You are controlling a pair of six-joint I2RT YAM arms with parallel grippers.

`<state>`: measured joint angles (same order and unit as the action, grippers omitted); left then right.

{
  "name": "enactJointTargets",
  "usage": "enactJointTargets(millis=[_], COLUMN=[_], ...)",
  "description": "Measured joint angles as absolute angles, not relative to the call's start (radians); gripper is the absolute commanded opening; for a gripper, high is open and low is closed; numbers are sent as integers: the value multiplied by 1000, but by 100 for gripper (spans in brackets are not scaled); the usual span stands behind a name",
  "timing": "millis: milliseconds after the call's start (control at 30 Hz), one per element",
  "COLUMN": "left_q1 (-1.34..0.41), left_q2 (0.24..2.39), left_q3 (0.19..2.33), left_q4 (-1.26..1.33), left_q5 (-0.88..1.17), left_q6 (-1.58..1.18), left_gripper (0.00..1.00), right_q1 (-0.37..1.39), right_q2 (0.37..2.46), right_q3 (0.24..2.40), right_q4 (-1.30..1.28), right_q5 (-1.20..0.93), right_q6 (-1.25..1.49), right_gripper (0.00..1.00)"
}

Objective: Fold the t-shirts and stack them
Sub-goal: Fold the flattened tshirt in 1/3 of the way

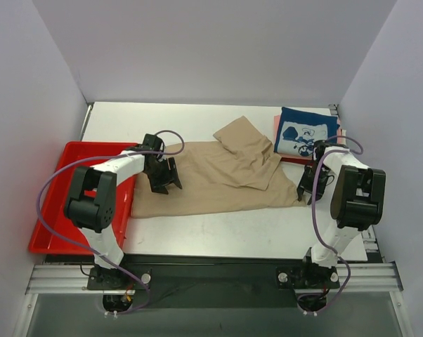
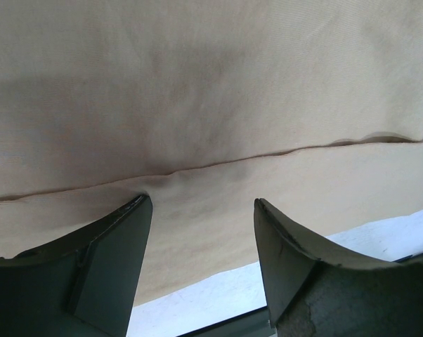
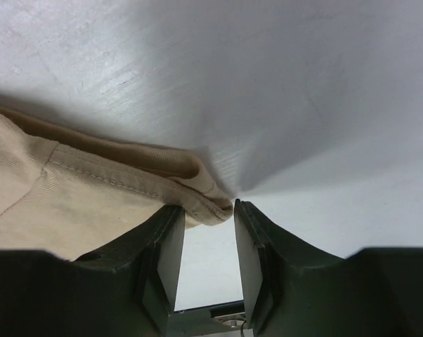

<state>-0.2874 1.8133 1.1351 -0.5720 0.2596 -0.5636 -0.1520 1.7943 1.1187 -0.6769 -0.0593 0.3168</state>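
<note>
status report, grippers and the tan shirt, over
Left gripper open over tan shirt, left end. Right gripper nearly closed at its right hem corner, grip unclear. Shirt mostly flat, top part folded over. Navy shirt folded far right, clear.

No legible text, even on navy t-shirt [image 1: 306, 130].

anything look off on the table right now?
Nothing spilled or damaged. The tan t-shirt lies askew: its far part is folded over at a slant, not square with the rest, and the cloth is rumpled there. The folded navy t-shirt at the far right looks tidy.
</note>
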Motion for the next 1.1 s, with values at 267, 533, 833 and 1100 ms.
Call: enactJointTargets(millis=[267, 533, 833, 1100], left_q1=[-287, -312, -353, -380], left_q2=[1799, 1745, 1648, 1545], left_q3=[1113, 1049, 941, 839], left_q4=[-549, -487, -454, -470], left_q5=[258, 221, 144, 141], left_q6=[-556, -519, -513, -522], left_gripper=[71, 71, 72, 72], right_q1=[-152, -152, -152, -152], right_q2=[1796, 1776, 1738, 1603], right_q3=[1110, 1087, 1084, 1066], right_q4=[-669, -726, -902, -1045], right_q5=[-40, -9, 2, 30], right_q6=[331, 340, 395, 465], right_gripper=[0, 0, 0, 0])
